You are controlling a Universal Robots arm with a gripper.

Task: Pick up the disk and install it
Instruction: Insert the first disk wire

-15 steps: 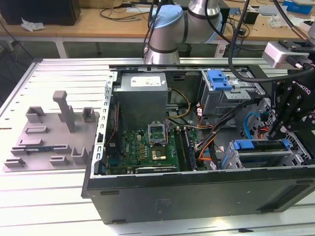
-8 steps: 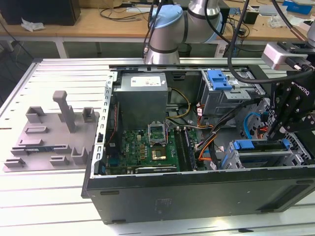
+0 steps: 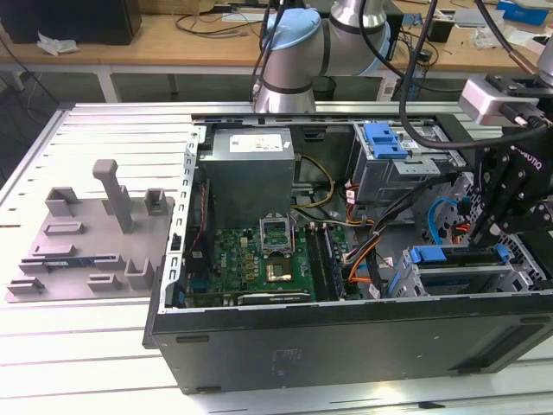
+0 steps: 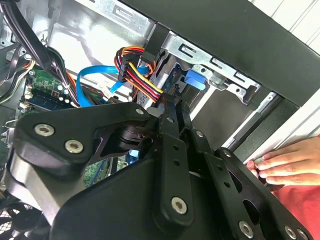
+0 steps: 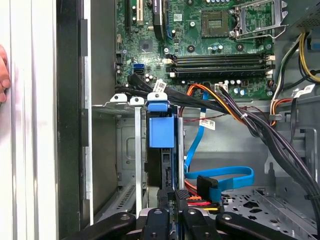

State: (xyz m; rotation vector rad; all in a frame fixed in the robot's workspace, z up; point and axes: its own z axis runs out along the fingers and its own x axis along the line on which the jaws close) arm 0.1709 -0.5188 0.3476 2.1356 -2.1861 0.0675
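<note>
Tight down there: the gripper point(image 5: 171, 201) sits at the mouth of the drive cage point(image 5: 125, 150), with black cables point(image 5: 240, 120) and a blue cable point(image 5: 220, 176) crowding just beside it. A person's hand point(image 4: 282, 167) lies just outside the case wall point(image 5: 70, 125). Above the motherboard point(image 3: 259, 255) the case stands open — room to pass.

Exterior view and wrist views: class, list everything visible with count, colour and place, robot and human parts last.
computer case: one, black, open on the table.
table: one, pale slatted, under the case.
power-supply box: one, grey, inside the case.
motherboard: one, green, on the case floor.
disk: one, blue-framed, edge-on in the drive bay.
bare bracket: one, blue, atop the far drive cage.
fixture tray: one, grey, exterior view's left.
robot arm: one, silver and pale blue, behind the case.
robot hand: one, black, at the disk's bay.
person's hand: one, beside the case's outer wall.
</note>
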